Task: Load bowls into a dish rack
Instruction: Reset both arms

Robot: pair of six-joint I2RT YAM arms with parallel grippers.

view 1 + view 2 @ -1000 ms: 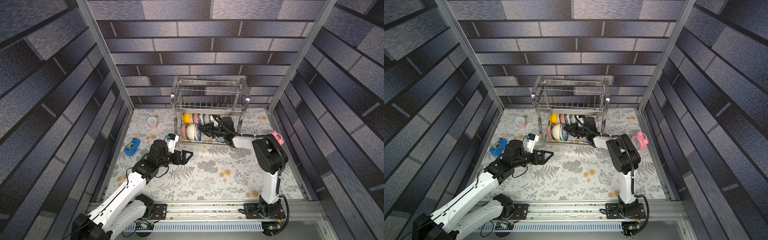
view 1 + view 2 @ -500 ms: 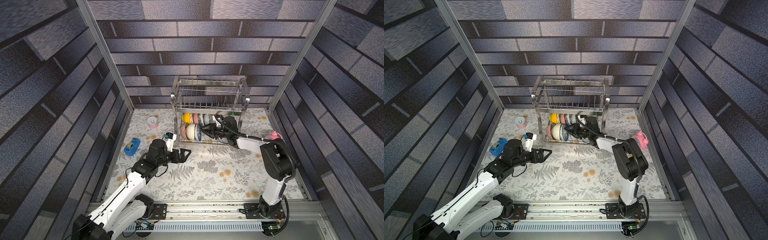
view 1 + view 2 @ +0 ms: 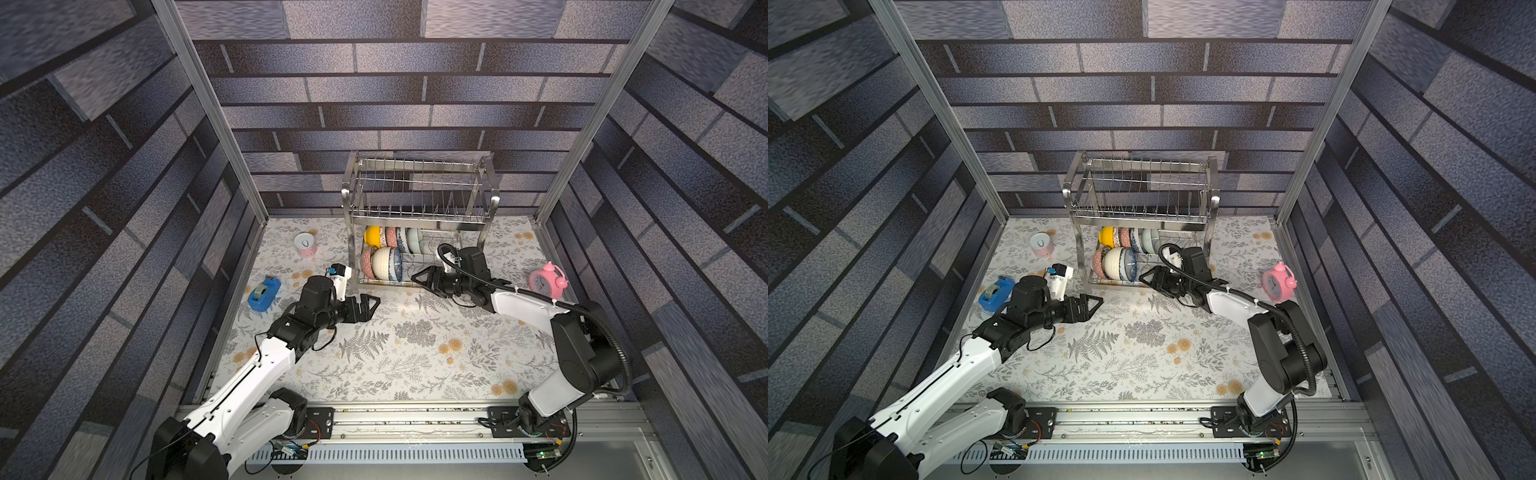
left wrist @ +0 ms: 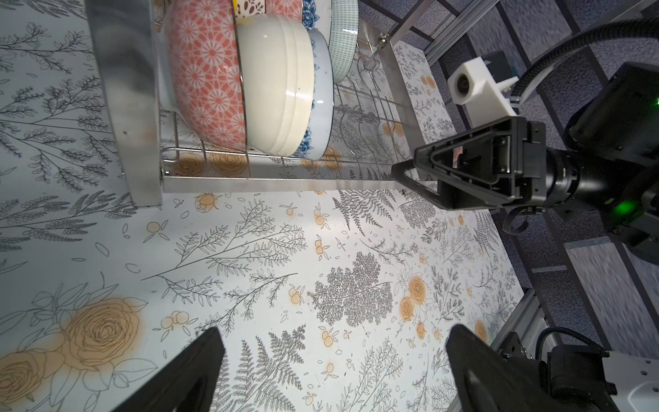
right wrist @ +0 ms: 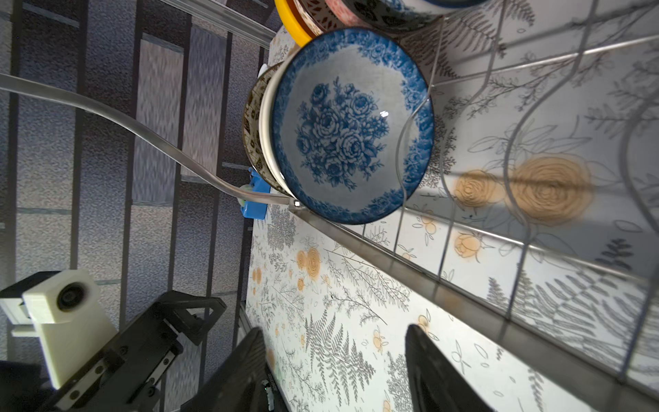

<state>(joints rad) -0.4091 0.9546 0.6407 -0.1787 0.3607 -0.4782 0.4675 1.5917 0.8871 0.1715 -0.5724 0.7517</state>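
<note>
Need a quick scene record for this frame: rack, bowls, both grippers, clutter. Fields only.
rack: tall two-tier stainless steel wire dish rack, at the back of the floral tablecloth
bowls: small round bowls on edge in two rows, lower tier; upper tier holds none
front row end: blue-and-white floral bowl
left gripper: open, empty, above the tablecloth
right gripper: open, empty, by the rack's lower front rail
clutter: pink-and-white can, blue tape dispenser, pink alarm clock

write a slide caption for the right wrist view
Right gripper, open and empty, just outside the dish rack, facing a blue floral bowl standing on edge inside it.
</note>
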